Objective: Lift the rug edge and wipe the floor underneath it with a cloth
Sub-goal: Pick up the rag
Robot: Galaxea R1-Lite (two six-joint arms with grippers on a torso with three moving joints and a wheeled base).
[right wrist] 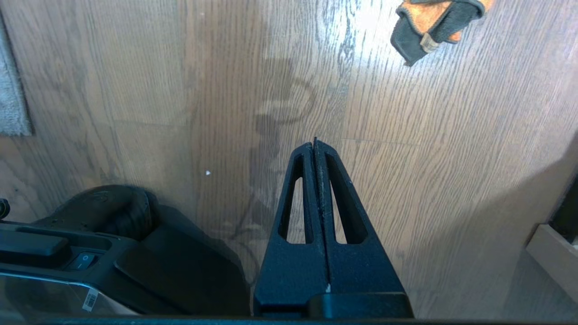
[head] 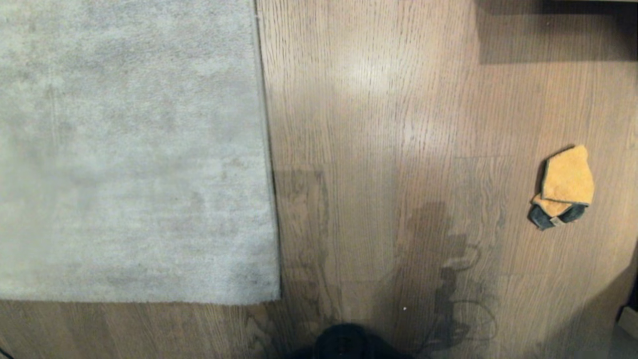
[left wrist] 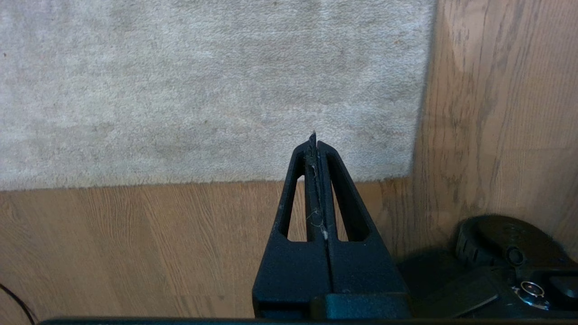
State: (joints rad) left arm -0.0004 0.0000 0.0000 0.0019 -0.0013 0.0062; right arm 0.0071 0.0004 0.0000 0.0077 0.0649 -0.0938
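Head view: rug edge (head: 269, 164) flat on floor (head: 379, 124) | cloth (head: 565, 187) well apart | left tool (left wrist: 314, 140), right tool (right wrist: 314, 143) closed, empty

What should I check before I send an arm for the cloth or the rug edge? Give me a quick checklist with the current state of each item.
1. Left gripper empty and shut, above the rug's near border: ok.
2. Right gripper empty and shut, over bare floor: ok.
3. Cloth in sight, lying folded on the floor on the robot's right, clear of the rug: ok.
4. Rug edge lying flat, corner visible, nothing resting on it: ok.
5. Path between right gripper and cloth free of objects: ok.
6. Floor under the rug needing a wipe: cannot tell, it is covered.
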